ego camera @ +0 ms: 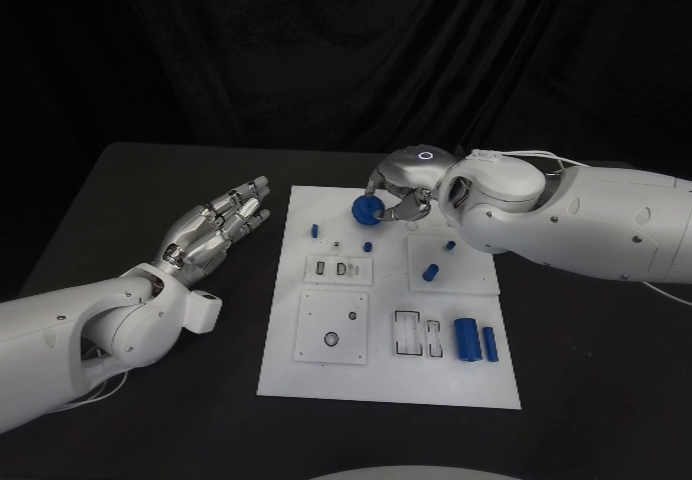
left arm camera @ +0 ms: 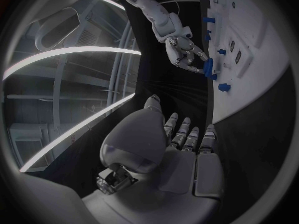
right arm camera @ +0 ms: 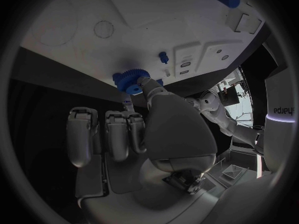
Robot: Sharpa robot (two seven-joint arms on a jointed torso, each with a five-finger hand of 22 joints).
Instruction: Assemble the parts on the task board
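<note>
Robot's right hand (ego camera: 408, 192) pinches a blue gear (ego camera: 366, 209) above the task board (ego camera: 389, 385) far edge, w/ left hand (ego camera: 216, 228) spread, holding nothing, beside board.

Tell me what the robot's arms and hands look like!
Both arms are fat, smooth and white, like shiny shells. The left hand and the right hand are silver metal with many jointed fingers. The right hand has a small glowing ring light on its back, and thin white cables run along the right arm. The left arm has a boxy wrist.
</note>
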